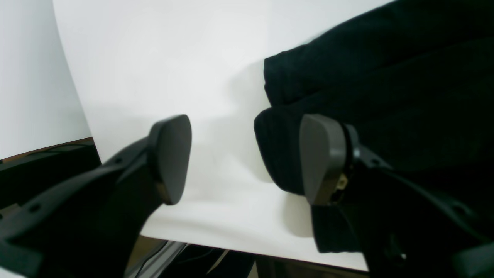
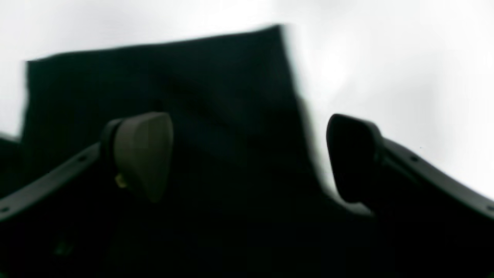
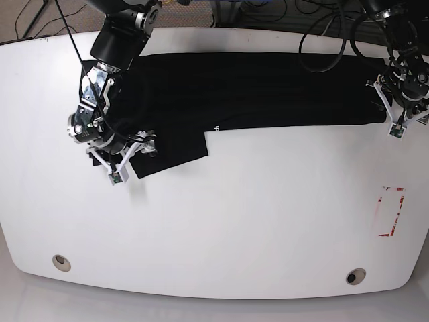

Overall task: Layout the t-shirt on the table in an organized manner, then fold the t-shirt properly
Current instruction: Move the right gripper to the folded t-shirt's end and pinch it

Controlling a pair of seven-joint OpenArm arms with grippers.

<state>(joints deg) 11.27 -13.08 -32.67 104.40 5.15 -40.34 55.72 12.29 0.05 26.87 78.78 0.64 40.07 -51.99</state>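
Black cotton-looking t-shirt (image 3: 248, 90) lay on the far half of the white counter (image 3: 255, 215), spread as a long band across its width, one sleeve or flap (image 3: 171, 147) hanging down toward the near side at the view's left. Near half of the counter was bare glossy white, two round metal grommets (image 3: 61, 262) by the near edge, a red-and-white rectangle mark (image 3: 391, 211) at the view's right. Judged soft, light, limp: would sag and bunch when lifted, and likely slide easily on the gloss. Best holds looked like hems and corners, pinching a doubled edge rather than flat cloth.

Right gripper (image 2: 247, 158) had jaws released wide, straddling the flap's edge with one pad over cloth and one over bare counter; nothing held, wrist view blurred. Left gripper (image 1: 247, 158) also had jaws apart, at the shirt's end on the base view's right, one pad well above a rolled fold of cloth (image 1: 278, 154), the other over bare counter; not gripping.

Small white lettering (image 3: 216, 128) showed at the shirt's lower edge. Beyond the far edge: cables (image 3: 322, 33), brown floor, dark gear, too cluttered to name
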